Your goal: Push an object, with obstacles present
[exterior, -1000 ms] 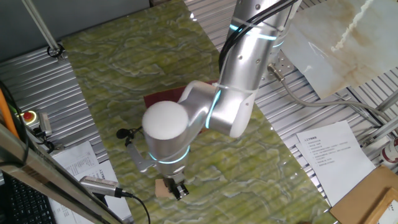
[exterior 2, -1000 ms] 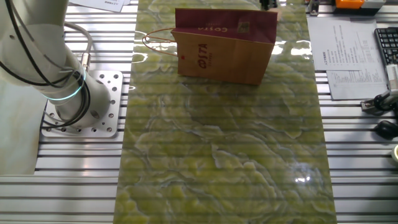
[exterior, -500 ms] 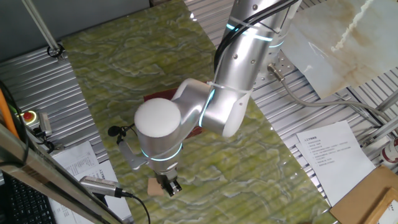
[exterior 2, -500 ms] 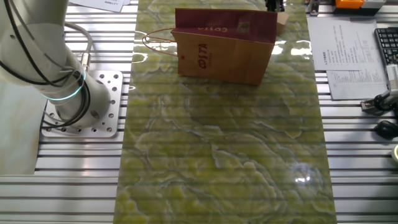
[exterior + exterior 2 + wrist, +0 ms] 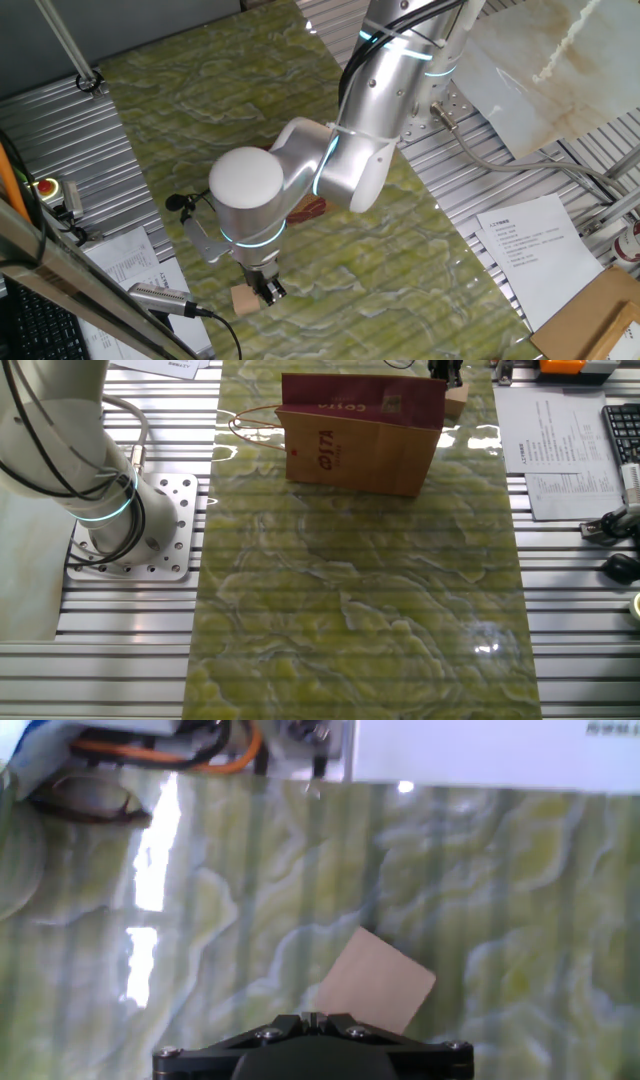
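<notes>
1. The small tan wooden cube [image 5: 242,299] sits at the edge of the green marbled surface [image 5: 200,110], touching the tip of my pincer [image 5: 265,290]. In the other fixed view the cube [image 5: 455,400] peeks out just beside the far corner of the paper bag [image 5: 362,435]. In the hand view the cube [image 5: 375,981] lies rotated, one corner toward the black pincer body [image 5: 312,1045].

2. The fingers look pressed together with no gap, so I read the pincer as closed and holding nothing, only bearing against the cube's side. The view is small, so I hold that loosely.

3. The risks I see from here:
   - The cube is close to the surface's edge. A push aimed that way could slide it onto the ribbed metal bed [image 5: 70,160] and tip it.
   - The cube sits turned against the tip, so an off-centre push may spin it and let it slip away.
   - The bag stands just beside the cube. It is light paper, so a brush from the arm [image 5: 330,170] or the cube could shift or topple it.
   - The string handles [image 5: 252,425] stick out and could snag.

4. Writing: dark red lettering on the bag's brown face seems to read "COSTA", partly legible, and repeats smaller in white on the maroon band [image 5: 340,392]. Printed sheets [image 5: 525,235] lie off the surface, too small to read.
</notes>
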Action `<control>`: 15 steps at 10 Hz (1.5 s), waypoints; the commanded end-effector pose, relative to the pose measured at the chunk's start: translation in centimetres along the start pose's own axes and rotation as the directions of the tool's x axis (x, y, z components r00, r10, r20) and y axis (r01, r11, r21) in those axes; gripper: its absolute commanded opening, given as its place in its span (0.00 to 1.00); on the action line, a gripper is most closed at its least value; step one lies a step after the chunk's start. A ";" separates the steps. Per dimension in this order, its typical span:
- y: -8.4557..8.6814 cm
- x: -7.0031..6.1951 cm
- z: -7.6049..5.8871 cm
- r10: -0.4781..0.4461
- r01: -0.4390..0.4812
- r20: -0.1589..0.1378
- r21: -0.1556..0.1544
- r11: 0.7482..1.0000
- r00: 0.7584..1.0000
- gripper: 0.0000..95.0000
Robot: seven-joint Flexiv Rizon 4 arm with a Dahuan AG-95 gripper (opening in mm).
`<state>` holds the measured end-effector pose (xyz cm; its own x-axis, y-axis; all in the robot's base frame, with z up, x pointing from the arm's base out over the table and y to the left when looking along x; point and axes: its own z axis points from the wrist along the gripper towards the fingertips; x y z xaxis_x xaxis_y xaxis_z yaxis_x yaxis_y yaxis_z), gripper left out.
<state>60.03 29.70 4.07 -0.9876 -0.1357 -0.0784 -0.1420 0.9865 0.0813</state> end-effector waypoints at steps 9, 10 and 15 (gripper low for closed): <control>2.7 -1.8 1.0 0.096 -0.095 0.034 -0.021 0.995 0.995 0.00; 2.4 -1.8 1.0 0.088 -0.087 0.039 -0.015 0.996 0.995 0.00; -0.9 -1.8 1.1 -0.020 0.013 0.077 0.089 0.996 0.997 0.00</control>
<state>61.87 29.25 3.16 -0.9780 -0.1415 -0.1534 -0.1432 0.9897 -0.0002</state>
